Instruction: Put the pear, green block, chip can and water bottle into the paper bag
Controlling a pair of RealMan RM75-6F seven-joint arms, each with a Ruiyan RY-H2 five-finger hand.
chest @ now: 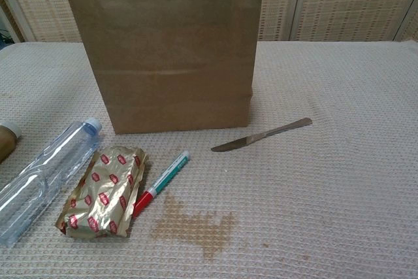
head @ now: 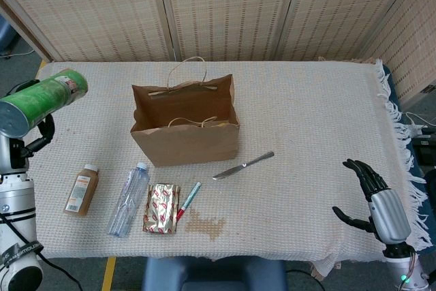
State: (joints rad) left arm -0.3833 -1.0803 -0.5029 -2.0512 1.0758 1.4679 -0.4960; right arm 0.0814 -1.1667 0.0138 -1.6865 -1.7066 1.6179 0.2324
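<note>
My left hand (head: 35, 138) grips the green chip can (head: 42, 98) and holds it high over the table's left edge. The can is tilted, its base raised towards the camera; most of the hand is hidden behind it. The open brown paper bag (head: 185, 134) (chest: 170, 57) stands upright at the table's middle. The clear water bottle (head: 128, 199) (chest: 46, 178) lies in front of the bag's left corner. My right hand (head: 373, 194) hovers at the near right edge, fingers spread and holding nothing. I can make out neither a pear nor a green block.
A small brown bottle (head: 82, 191) (chest: 6, 136) lies left of the water bottle. A gold foil packet (head: 161, 208) (chest: 103, 191), a red-and-green marker (head: 189, 200) (chest: 160, 182) and a butter knife (head: 243, 165) (chest: 261, 135) lie in front of the bag, near a brown stain (head: 206, 223).
</note>
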